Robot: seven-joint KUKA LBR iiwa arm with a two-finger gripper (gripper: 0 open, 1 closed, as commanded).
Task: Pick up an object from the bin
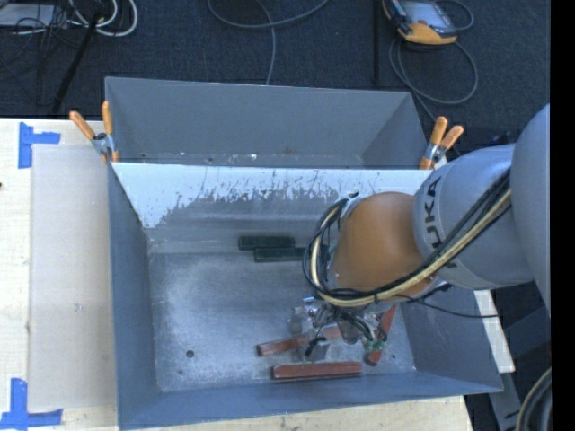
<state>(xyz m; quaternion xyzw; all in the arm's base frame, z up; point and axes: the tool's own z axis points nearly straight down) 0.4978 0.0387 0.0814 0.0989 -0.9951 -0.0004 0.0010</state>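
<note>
Brown sticks (316, 371) lie crowded under the gripper (314, 329), low in the frame's middle; whether it is clenched I cannot tell, and it should settle squarely across one stick.

The grey metal bin (207, 303) is viewed from above and somewhat to one side, towards its far wall. It is framed whole, fairly near, and the grey, orange-capped robot arm (485, 214) is seen reaching in from the right.
</note>
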